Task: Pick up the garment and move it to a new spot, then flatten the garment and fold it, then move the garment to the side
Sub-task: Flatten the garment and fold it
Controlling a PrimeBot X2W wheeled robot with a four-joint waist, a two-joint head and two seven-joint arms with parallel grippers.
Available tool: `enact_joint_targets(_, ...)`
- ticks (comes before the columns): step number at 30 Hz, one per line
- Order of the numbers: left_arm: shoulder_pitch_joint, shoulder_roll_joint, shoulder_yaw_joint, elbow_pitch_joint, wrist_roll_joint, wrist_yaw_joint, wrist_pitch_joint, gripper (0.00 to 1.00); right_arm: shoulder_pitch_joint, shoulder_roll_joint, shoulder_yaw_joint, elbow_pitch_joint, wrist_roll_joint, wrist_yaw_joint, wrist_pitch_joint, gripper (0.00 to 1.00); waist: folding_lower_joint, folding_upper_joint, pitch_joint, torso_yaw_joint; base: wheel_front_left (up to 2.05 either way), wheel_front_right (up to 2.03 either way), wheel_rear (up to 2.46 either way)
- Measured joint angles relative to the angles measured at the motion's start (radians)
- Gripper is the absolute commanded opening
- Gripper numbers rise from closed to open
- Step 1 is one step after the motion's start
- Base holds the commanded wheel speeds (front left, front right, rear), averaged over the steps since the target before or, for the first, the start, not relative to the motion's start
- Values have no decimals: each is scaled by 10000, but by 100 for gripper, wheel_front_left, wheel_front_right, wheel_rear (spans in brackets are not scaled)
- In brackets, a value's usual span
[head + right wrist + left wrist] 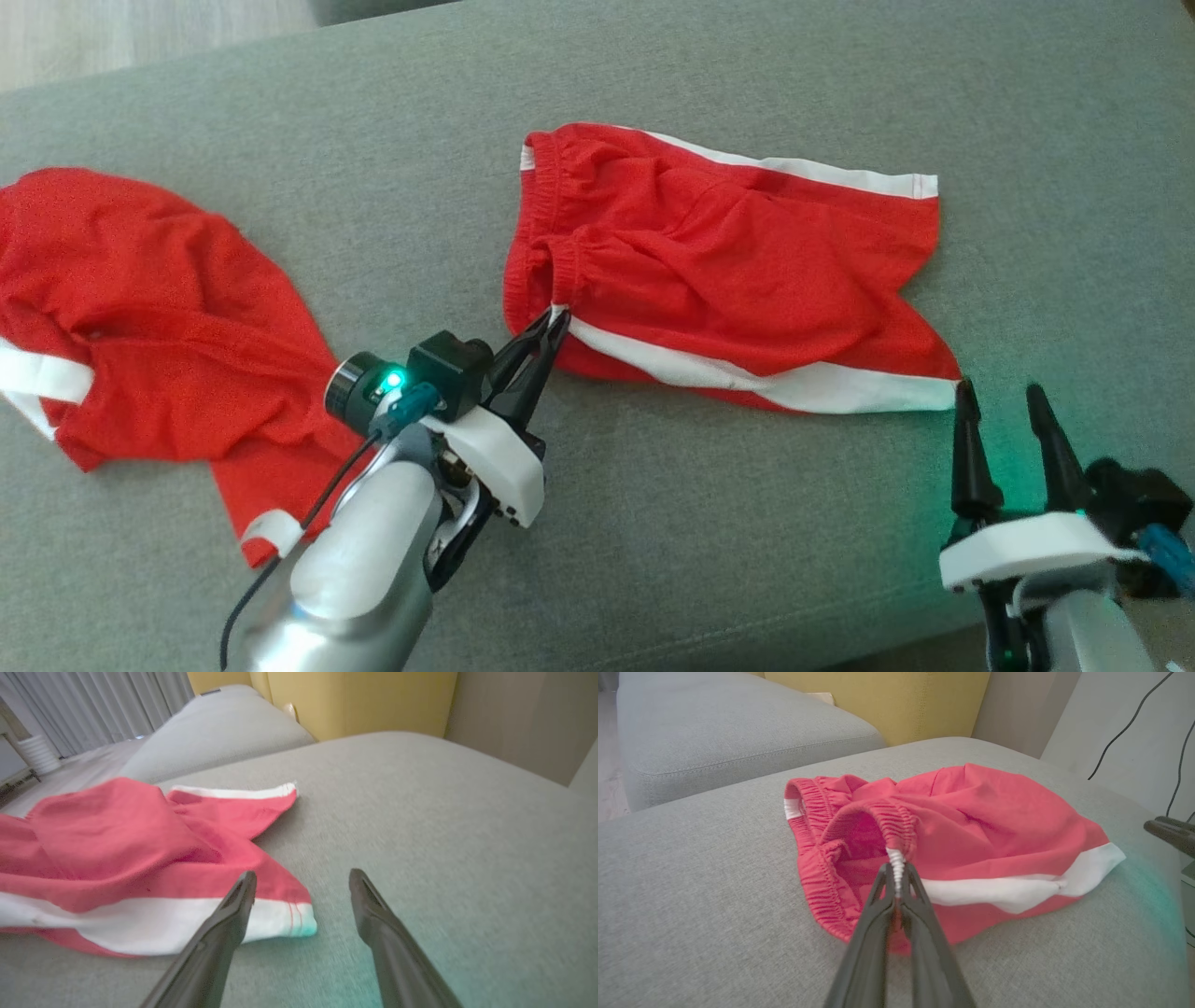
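The red shorts (728, 261) lie rumpled on the grey sofa cushion (747, 541). The left gripper (555, 319) reaches in at a slant, jaws clamped on the waistband at its white stripe. The right gripper (999, 392) points forward, jaws wide, beside the near hem corner.

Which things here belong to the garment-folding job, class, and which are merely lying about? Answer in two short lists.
Part of the job:
- red shorts, pinched at the waistband
- left gripper, shut on that waistband
- right gripper, fingers apart beside the hem corner

Lying about:
- second red garment, crumpled to the left
- yellow backrest behind the sofa
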State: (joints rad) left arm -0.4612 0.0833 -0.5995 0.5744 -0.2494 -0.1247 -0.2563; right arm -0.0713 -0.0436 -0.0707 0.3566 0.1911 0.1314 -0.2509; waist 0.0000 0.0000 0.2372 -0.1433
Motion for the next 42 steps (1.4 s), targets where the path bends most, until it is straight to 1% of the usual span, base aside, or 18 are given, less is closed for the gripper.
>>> enact_joint_targets(5, 82, 10, 17, -207, 2, 0, 0, 0, -136, -2, -86, 980, 245, 0, 58, 100, 0, 0, -27, 140, 0, 0, 0)
enact_joint_targets(12, 96, -19, 17, -291, 2, 0, 0, 0, -982, -6, 19, 2000, 642, 0, 136, 100, 0, 0, -5, 259, 0, 0, 0)
enact_joint_targets(16, 97, -33, 8, -303, 4, 0, 0, 0, -1135, -6, 15, 2623, 640, 0, 148, 100, 0, 0, 22, 320, 0, 0, 0)
enact_joint_targets(22, 98, -33, 4, -303, 4, 0, 0, 0, -1428, -10, 52, 3089, 642, 0, 134, 100, 0, 0, 20, 371, 0, 0, 0)
enact_joint_targets(26, 104, -27, 6, -301, 4, 0, 0, 0, -1497, -12, 240, 3210, 688, 0, 119, 0, 0, 0, -36, 353, 0, 0, 0)
enact_joint_targets(31, 155, -21, 46, -288, 4, 0, 0, 0, -1495, -10, 337, 3248, 669, 0, 102, 0, 0, 0, -187, 308, 0, 0, 0)
enact_joint_targets(33, 270, -6, 132, -295, 4, 2, 0, 0, -1475, -10, 389, 3068, 612, 0, 90, 0, 0, 0, -273, 292, 0, 0, 0)
enact_joint_targets(36, 425, 29, 341, -374, 4, 12, 0, 0, -1451, -13, 663, 2334, 629, 0, 31, 0, 0, 0, -425, 258, 0, 0, 0)
enact_joint_targets(39, 453, 94, 545, -614, 4, 12, 0, 0, -1453, -12, 915, 1294, 608, 0, 29, 0, 0, 0, -610, 218, 0, 0, 0)
enact_joint_targets(42, 344, 219, 692, -924, 4, 12, 0, 0, -1520, -59, 951, 286, 403, 0, 25, 0, 0, 0, -831, 198, 0, 0, 0)
